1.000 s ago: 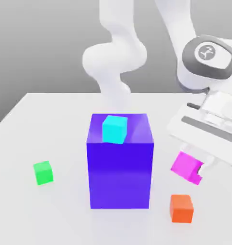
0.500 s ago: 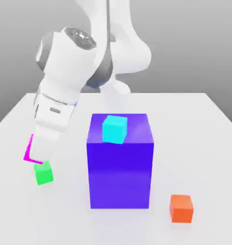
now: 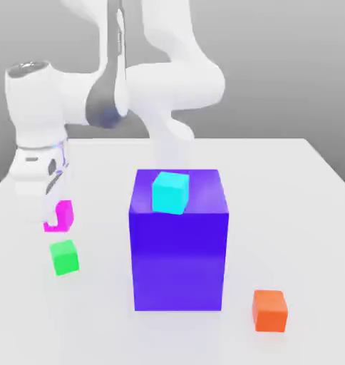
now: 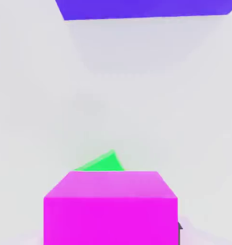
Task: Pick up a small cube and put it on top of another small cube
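Observation:
The small magenta cube [image 3: 60, 216] hangs in the air at the exterior view's left, held under my gripper [image 3: 55, 218], which is shut on it. Just below it on the white table sits the small green cube [image 3: 64, 257], with a gap between the two. In the hand view the magenta cube [image 4: 110, 208] is close up and a corner of the green cube [image 4: 102, 163] peeks out past its edge.
A tall blue-purple block [image 3: 179, 242] stands mid-table with a cyan cube [image 3: 170, 192] on top; its edge [image 4: 146, 8] appears in the hand view. An orange cube [image 3: 269, 309] lies at the exterior view's front right. The table [image 3: 275, 185] is white.
My arm swung from the exterior view's right across to the left with the magenta cube, then turned upright so the cube hangs just above the green cube.

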